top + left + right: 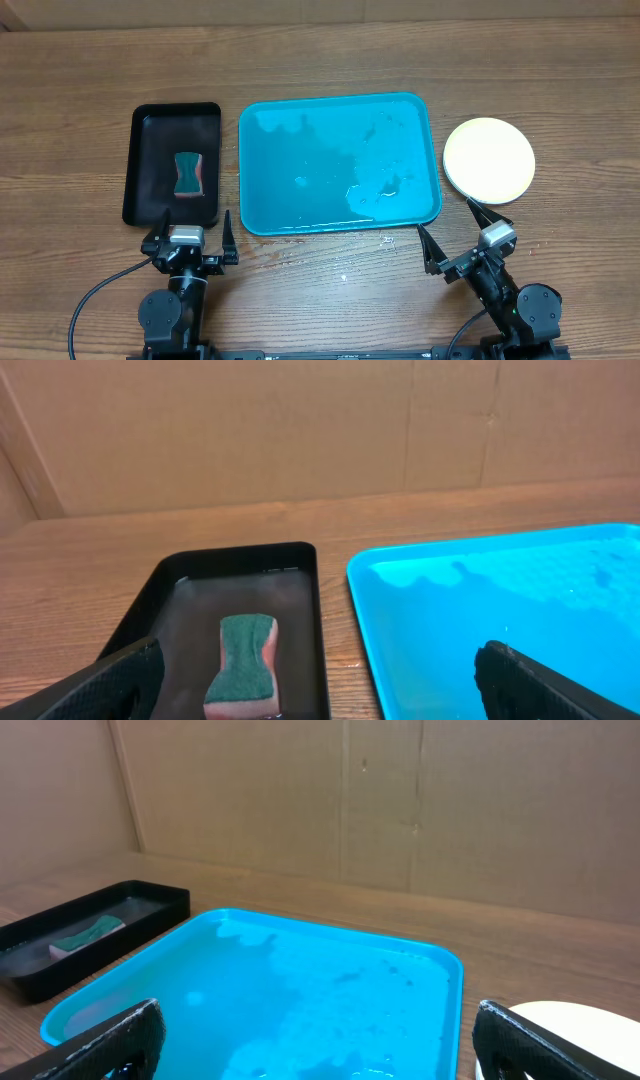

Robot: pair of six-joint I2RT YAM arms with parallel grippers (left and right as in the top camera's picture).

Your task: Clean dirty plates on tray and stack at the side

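Note:
The teal tray (340, 165) lies mid-table with no plates on it, only a film of water and droplets; it also fills the right wrist view (300, 980). Right of it on the wood sit the plates (489, 160) in a pile. The top one is pale and looks clean, and a yellow-green edge shows beneath it. Its rim appears low right in the right wrist view (570, 1020). My left gripper (188, 226) hovers open near the front edge, below the black tray. My right gripper (445, 216) stands open below the tray's right corner. Both hold nothing.
A black tray (150, 150) left of the teal one holds a green-and-pink sponge (188, 174) in shallow water, also seen in the left wrist view (243, 665). A few water drops lie on the wood in front of the teal tray. A cardboard wall stands behind the table.

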